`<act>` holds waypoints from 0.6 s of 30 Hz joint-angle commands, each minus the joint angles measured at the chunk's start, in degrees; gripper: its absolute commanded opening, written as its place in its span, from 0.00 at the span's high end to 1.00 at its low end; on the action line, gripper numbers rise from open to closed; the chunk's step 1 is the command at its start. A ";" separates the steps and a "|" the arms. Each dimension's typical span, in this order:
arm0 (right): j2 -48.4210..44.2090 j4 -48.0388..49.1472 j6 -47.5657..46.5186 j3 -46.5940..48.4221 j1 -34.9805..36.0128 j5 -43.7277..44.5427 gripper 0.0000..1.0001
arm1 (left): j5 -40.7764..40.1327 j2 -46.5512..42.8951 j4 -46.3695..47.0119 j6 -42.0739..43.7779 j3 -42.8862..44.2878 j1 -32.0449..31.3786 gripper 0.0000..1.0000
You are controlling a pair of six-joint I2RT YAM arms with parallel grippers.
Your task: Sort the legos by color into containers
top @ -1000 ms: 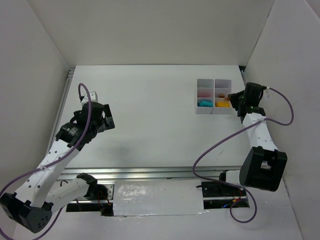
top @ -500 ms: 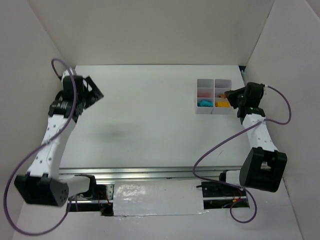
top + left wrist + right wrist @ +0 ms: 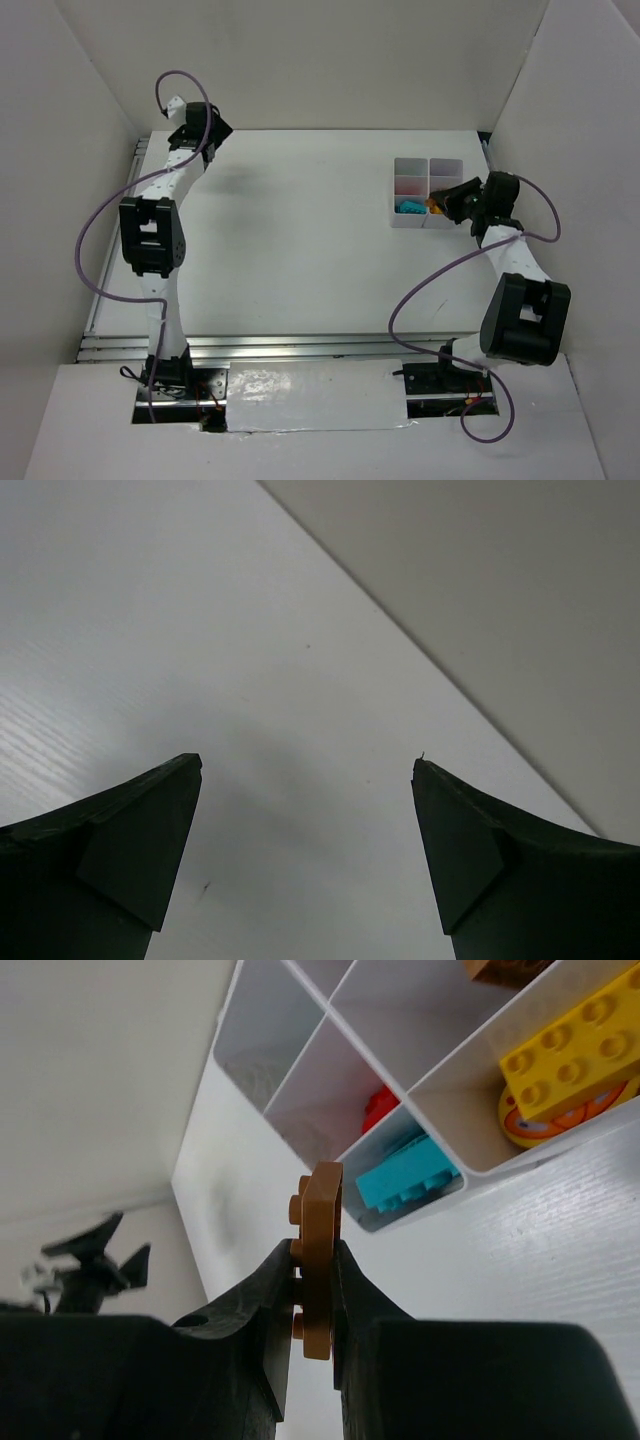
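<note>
Legos: one orange-brown studded plate (image 3: 322,1195) is pinched edge-on across its flat faces by the clenched right fingers (image 3: 270,1300); it is held close by the organiser tray (image 3: 440,1070), not yet in any cell; a yellow brick (image 3: 565,1045), a cyan brick (image 3: 405,1180) and a red piece (image 3: 380,1108) are lodged in separate cells. Judged light, rigid, smooth-sided and apt to slip; best taken across opposite faces, where the studs give purchase. The left fingers (image 3: 140,840) are spread wide and empty over bare table (image 3: 200,630). No brand, label or writing can be read.
</note>
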 commanded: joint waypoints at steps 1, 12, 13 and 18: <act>-1.64 -1.60 -6.89 2.51 -0.88 -10.32 1.00 | -7.25 0.34 1.34 2.59 7.39 -3.49 0.00; -12.83 -5.90 2.76 0.20 -1.23 3.35 1.00 | -11.29 4.58 3.85 11.64 11.55 -4.02 0.00; -11.42 -8.74 2.06 2.41 -1.32 4.59 1.00 | -12.18 4.75 4.11 12.60 11.55 -4.11 0.00; -7.71 -15.18 1.96 7.19 -4.74 4.44 1.00 | -15.00 3.88 7.37 16.56 8.13 -5.51 0.01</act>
